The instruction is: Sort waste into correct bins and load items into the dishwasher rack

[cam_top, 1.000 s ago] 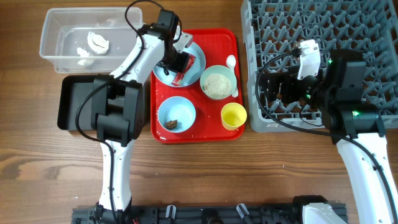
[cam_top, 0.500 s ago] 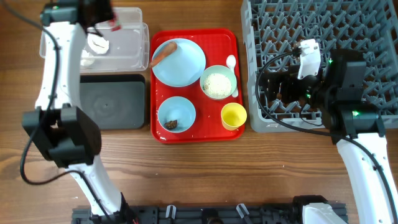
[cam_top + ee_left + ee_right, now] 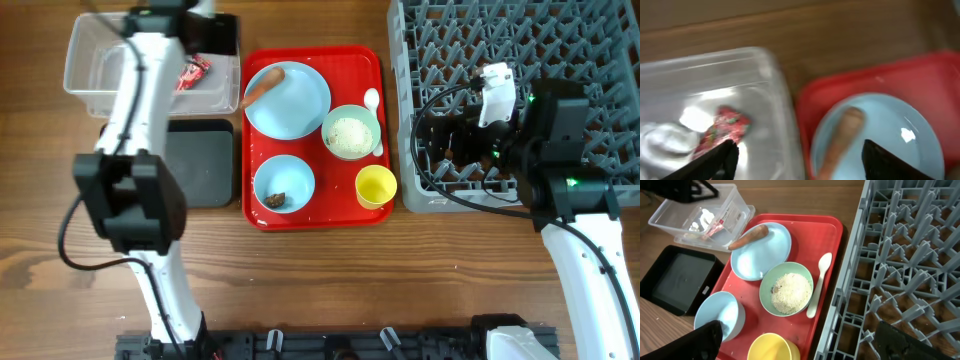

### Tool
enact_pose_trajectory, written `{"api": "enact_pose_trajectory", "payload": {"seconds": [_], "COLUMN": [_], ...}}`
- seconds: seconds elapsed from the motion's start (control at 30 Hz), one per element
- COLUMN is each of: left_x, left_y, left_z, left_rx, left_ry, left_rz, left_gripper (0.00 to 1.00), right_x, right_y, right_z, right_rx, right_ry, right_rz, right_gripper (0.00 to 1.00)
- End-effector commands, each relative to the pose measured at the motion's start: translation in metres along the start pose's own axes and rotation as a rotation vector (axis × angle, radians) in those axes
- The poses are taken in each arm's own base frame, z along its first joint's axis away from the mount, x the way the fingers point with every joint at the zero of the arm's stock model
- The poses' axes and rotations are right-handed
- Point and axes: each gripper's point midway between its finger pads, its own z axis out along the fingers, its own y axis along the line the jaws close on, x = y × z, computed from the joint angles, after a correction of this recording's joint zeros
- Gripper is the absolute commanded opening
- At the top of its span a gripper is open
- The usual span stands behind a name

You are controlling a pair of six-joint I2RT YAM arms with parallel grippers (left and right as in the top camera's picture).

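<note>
The red snack wrapper lies loose in the clear tub beside white paper scraps. My left gripper hangs open and empty over the tub's right wall. The carrot stick lies on the light-blue plate. Rice fills the pale-green bowl, with the white spoon beside it. A brown morsel sits in the light-blue bowl, next to the yellow cup. My right gripper is open over the grey dishwasher rack's left edge.
The dishes all stand on a red serving tray in the middle. The black tray lies in front of the clear tub, partly under my left arm. Bare wooden table runs along the front.
My left gripper carried the red wrapper from the plate to the clear tub, opened and let it go. The wrapper now lies in the tub. The right arm has not moved.
</note>
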Motion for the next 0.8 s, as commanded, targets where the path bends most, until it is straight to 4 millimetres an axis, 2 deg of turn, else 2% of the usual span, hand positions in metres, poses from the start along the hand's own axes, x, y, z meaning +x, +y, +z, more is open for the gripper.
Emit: {"api": "enact_pose_trajectory", "payload": {"seconds": [0.0, 0.1, 0.23, 0.33, 0.5, 0.63, 0.73, 0.77], "left_x": [0.008, 0.030, 0.056, 0.066, 0.081, 0.098, 0.100, 0.101], "left_y": [-0.049, -0.065, -0.068, -0.068, -0.068, -0.063, -0.064, -0.064], "left_z": [0.016, 0.046, 0.078, 0.087, 0.089, 0.105, 0.107, 0.107], "left_rx": [0.018, 0.039, 0.062, 0.066, 0.074, 0.069, 0.070, 0.070], "left_ry": [0.044, 0.115, 0.191, 0.221, 0.269, 0.275, 0.275, 0.277], "left_rz": [0.238, 0.260, 0.260, 0.258, 0.257, 0.249, 0.249, 0.249], "left_gripper": [0.79, 0.78, 0.77, 0.74, 0.71, 0.74, 0.74, 0.71], "right_x": [-0.010, -0.009, -0.009, -0.009, -0.009, -0.008, -0.007, -0.007], "right_y": [0.004, 0.004, 0.004, 0.004, 0.004, 0.004, 0.004, 0.004], "right_z": [-0.002, -0.002, -0.002, -0.002, -0.002, -0.002, -0.002, -0.002], "right_rx": [-0.017, -0.017, -0.017, -0.017, -0.017, -0.017, -0.017, -0.017], "right_ry": [-0.020, -0.017, -0.017, -0.017, -0.017, -0.012, -0.008, -0.008], "right_rz": [-0.028, -0.026, -0.026, -0.026, -0.027, -0.024, -0.022, -0.022], "right_gripper": [0.99, 0.99, 1.00, 0.99, 0.99, 0.99, 0.99, 0.99]}}
